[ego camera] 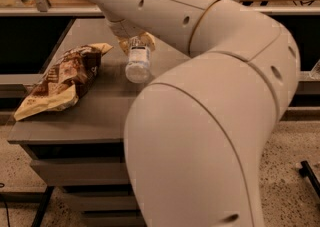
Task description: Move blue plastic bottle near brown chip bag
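The blue plastic bottle (138, 61), clear with a pale label and a clear bottom end facing me, is held tilted just above the grey tabletop (107, 106). My gripper (136, 41) is shut on the bottle's far end, at the back middle of the table. The brown chip bag (62, 78), large, crinkled, brown and cream, lies on the left part of the table, a short gap left of the bottle. My big cream arm fills the right half of the camera view and hides the table's right side.
The table has drawers under its front edge (75, 168). A shelf rail (45, 8) runs behind the table. Speckled floor (295, 146) shows at the right. The small dark snack bar wrapper is hidden behind my arm.
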Motion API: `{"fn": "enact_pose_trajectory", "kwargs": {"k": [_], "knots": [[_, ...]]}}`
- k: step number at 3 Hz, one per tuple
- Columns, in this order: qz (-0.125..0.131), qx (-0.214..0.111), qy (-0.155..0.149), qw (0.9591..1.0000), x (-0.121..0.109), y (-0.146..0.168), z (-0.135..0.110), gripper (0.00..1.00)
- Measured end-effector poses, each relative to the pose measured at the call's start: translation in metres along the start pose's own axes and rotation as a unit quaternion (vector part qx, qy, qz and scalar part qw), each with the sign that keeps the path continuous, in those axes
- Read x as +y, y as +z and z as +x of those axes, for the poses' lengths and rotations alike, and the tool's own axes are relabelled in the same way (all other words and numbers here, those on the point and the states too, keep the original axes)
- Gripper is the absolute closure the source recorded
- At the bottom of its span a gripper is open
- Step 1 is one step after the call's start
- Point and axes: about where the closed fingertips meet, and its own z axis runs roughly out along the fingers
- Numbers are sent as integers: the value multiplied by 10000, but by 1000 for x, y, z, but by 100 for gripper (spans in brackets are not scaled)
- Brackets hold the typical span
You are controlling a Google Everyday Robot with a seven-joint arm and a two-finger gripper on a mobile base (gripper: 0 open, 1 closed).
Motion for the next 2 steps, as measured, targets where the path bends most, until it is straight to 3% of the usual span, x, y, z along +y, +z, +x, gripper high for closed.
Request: {"fn": "enact_pose_trajectory", "kwargs": {"k": [1, 2], "knots": [[18, -7, 466, 9989, 0, 1, -1, 100], [-617, -30, 567, 9965, -6, 0, -8, 100]]}}
